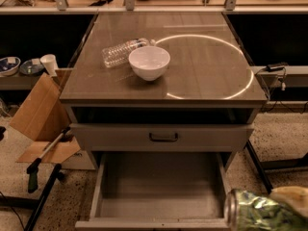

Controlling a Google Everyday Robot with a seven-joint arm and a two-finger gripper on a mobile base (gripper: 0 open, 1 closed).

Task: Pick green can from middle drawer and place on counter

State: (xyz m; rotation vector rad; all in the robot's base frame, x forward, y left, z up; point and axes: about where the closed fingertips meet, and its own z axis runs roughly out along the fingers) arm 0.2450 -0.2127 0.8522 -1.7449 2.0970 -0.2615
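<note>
The green can (263,216) lies on its side at the lower right edge of the view, over the front right corner of the middle drawer (159,184); its skin is shiny, crumpled metal, mottled light and dark green, and its round silver end faces left. A pale, cream-coloured, rounded part of the gripper (291,196) sits against the can's upper right edge; the rest of the gripper is out of view, but it is shut and grips the can. The drawer is pulled out, wide and shallow, with a flat matt grey floor and low walls. Above it is a grey drawer front (120,137) with a slim black handle (163,137). The counter (211,64) is a glossy brown-grey rectangle with a bright ring of reflected light; a smooth, round white bowl (149,62) stands on it, just beside a clear, ribbed plastic bottle (121,53) lying on its side. Folded brown cardboard (37,110) leans at the cabinet's left; the floor (284,138) is speckled.
</note>
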